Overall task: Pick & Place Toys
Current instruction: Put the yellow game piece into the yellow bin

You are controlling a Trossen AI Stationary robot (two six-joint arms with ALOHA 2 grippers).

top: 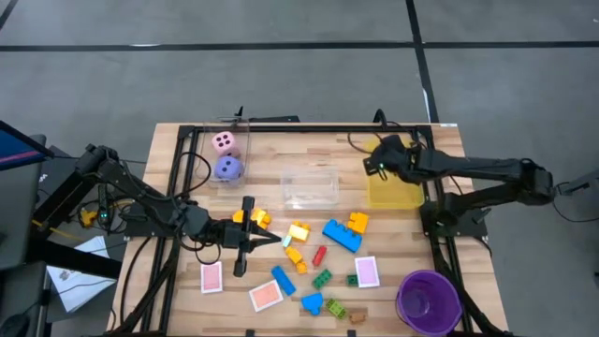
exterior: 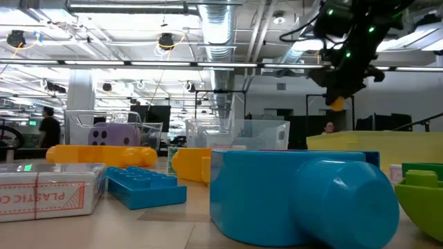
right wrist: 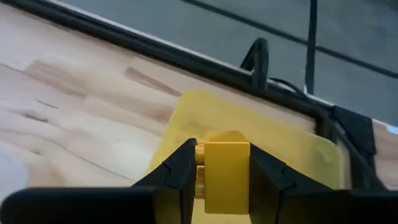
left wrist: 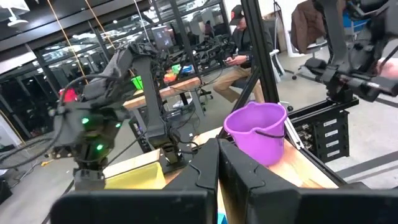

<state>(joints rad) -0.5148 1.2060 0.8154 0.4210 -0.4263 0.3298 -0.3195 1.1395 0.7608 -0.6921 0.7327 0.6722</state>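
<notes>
The right gripper (right wrist: pixel 221 180) hung above the yellow see-through bin (top: pixel 393 194) at the table's far right side, its fingers clamped on a yellow building brick (right wrist: pixel 224 174). The brick showed between the dark fingers in the right wrist view; its lower end was just above the picture's bottom edge. In the low view the gripper (exterior: pixel 337 97) appeared high up, with just a small yellowish piece visible beneath it.

The left gripper (top: pixel 271 240) was held well above the wooden table (top: pixel 281 150) near its middle, pointing toward the scattered bricks, its fingers pressed together with nothing visible between them. Its wrist view showed the fingertips (left wrist: pixel 208 165) meeting, with the purple cup (left wrist: pixel 258 130) beyond.

The remaining toys stayed on the table: a large blue brick (top: pixel 342 235), an orange brick (top: pixel 357 222), a red brick (top: pixel 319 256), pink-backed cards (top: pixel 367 271), and two dice, pink (top: pixel 224 142) and purple (top: pixel 228 168), inside a clear bin whose walls were hard to make out.
</notes>
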